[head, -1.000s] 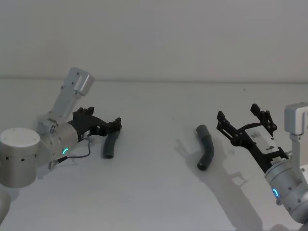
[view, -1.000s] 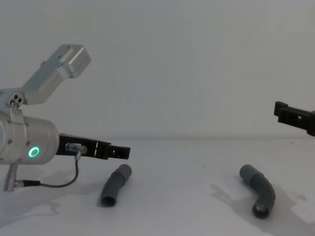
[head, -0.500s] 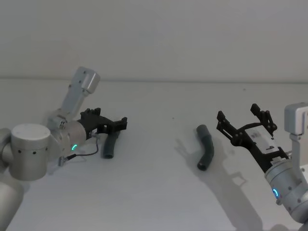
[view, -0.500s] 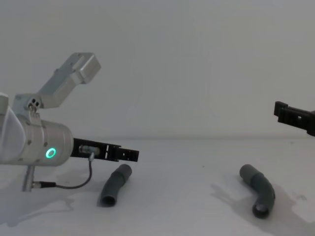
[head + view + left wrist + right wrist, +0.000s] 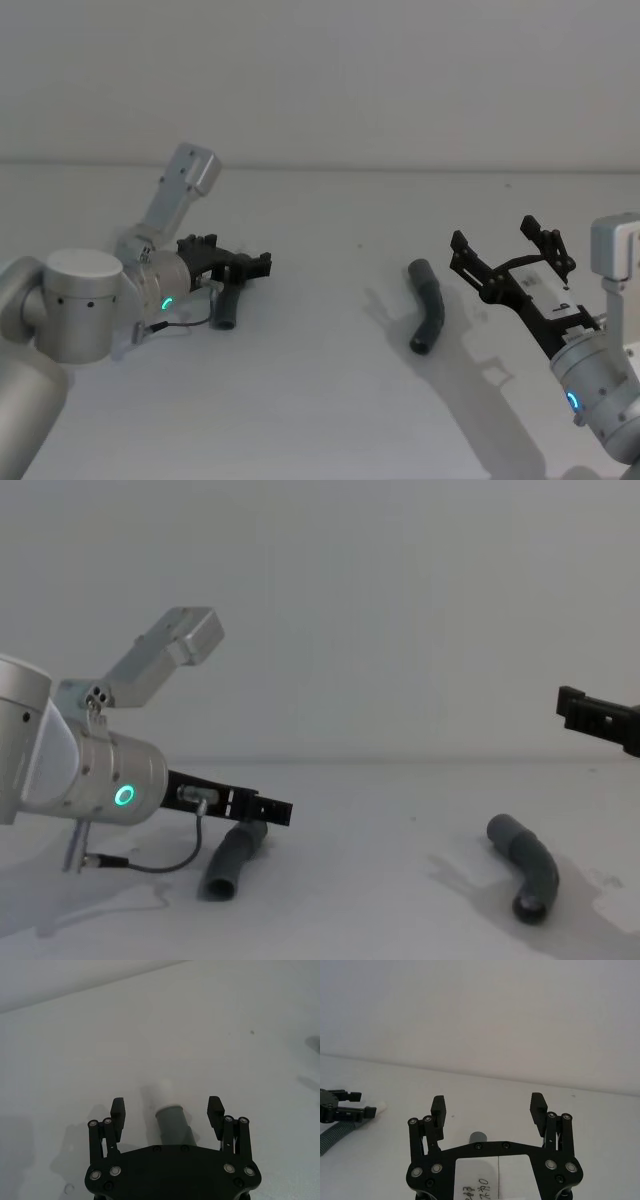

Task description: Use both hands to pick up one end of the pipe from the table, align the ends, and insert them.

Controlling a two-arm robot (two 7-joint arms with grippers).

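Okay, my left gripper (image 5: 255,265) sits low over the table (image 5: 320,400). Its fingers are spread wide, with the left piece (image 5: 175,1125) of pipe lying between them and a gap on each side, so nothing is gripped. The white tip (image 5: 161,1094) pokes out past the fingertips. My right gripper (image 5: 497,238) hangs above the table, just as wide open and empty, just right of the right piece (image 5: 430,305). That one lies flat, well apart from the first, and its grey end (image 5: 479,1137) shows below the wrist.
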